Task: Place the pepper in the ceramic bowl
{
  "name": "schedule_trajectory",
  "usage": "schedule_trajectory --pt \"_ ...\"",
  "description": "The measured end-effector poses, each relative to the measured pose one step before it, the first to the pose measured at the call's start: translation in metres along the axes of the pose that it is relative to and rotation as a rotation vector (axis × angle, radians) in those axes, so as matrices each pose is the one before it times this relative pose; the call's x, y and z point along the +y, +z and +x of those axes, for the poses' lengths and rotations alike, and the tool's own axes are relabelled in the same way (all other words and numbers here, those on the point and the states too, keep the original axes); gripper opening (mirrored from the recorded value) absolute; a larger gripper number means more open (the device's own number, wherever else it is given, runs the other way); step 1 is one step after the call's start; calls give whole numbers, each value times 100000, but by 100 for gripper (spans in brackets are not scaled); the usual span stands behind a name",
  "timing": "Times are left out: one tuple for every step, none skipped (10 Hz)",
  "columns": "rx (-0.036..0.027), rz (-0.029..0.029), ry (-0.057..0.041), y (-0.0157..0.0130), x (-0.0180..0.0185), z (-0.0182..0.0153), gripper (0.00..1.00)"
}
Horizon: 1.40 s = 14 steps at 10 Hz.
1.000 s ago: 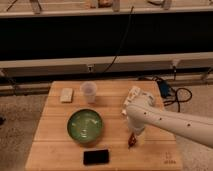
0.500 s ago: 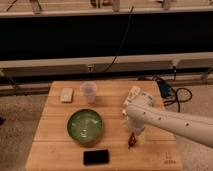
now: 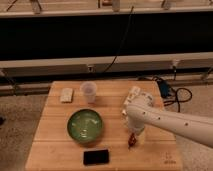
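The small dark red-brown pepper (image 3: 131, 141) was near the front of the wooden table (image 3: 50, 140), just right of the glossy green ceramic bowl (image 3: 70, 126) and not yet in it. The robot's hand (image 3: 133, 135) stood directly over the pepper, prob. to carry it left to the bowl. Whether the hand was pinching it, I could not tell. No writing was readable on the flat black phone (image 3: 96, 156) or the clear plastic cup (image 3: 88, 91).

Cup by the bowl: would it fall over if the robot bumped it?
Probably yes. The cup looks like thin clear plastic and seems empty, so it is likely light and easy to tip or slide. It stands taller than it is wide, which helps tipping. The gripper is down at the pepper, away from the cup.
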Motion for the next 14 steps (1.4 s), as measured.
schedule_trajectory --pt "85 -284 -491 108 19 22 80" --pt "-50 -219 -371 33 1 -33 80" --pt "23 -82 -536 28 -9 52 80" --pt "11 -180 -1361 109 -39 34 80" --pt "-30 -108 -1085 115 -44 37 80" --pt "-148 -183 -544 156 50 84 80" --pt "-201 -81 -131 137 16 68 80" --pt "-291 -109 -188 199 9 99 80" --pt "-54 -44 -511 40 1 58 80" --pt "-196 21 -282 66 -1 69 80" --pt "-145 -155 -597 155 63 130 80" --pt "-86 -135 -627 148 40 97 80" --pt "-113 -91 -246 111 37 63 80" --pt "-202 -22 -269 137 -2 60 80"
